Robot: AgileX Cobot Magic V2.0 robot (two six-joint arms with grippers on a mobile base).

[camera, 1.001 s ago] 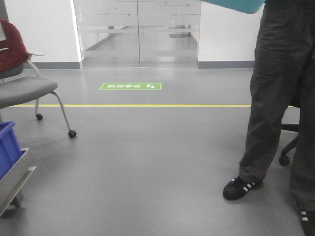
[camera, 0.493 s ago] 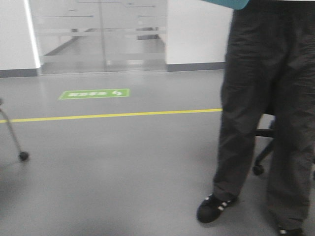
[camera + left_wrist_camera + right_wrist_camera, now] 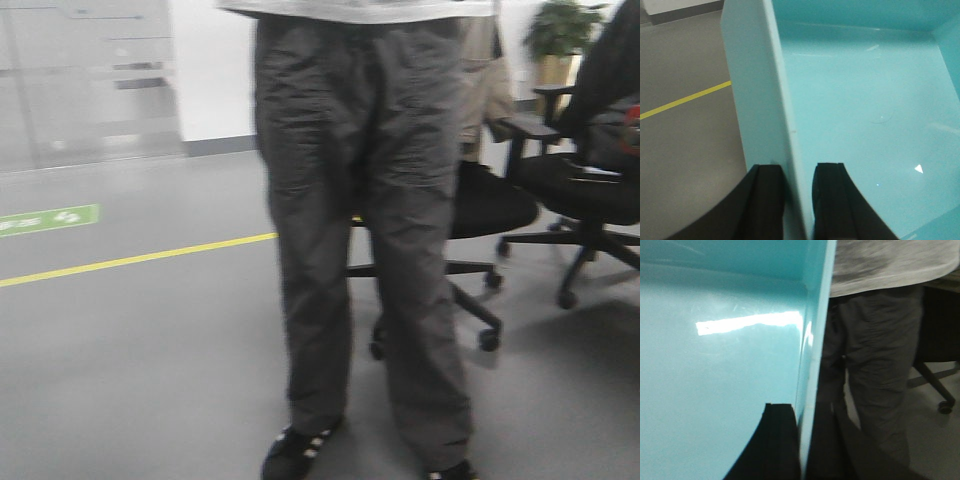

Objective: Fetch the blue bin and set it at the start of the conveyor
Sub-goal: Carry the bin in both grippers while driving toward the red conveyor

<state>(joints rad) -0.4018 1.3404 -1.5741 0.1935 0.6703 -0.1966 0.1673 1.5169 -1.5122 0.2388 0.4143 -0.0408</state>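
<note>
Grey flr — blue bin, mouth up

The blue bin is plain glossy light turquoise, with white glints on its floor. Its outer wall, left of centre in the left wrist view, reads paler, a greyish blue. The left gripper at the bottom edge is matt black, and so is the right gripper. The floor is flat mid-grey, crossed at the left by 1 thin yellow line. A green sign with white marks sits at the left edge. The person's trousers are creased dark charcoal, the shirt off-white, the shoes black with white stripes. The 2 office chairs at the right are black. The plant, upper right, is dark green.
</note>
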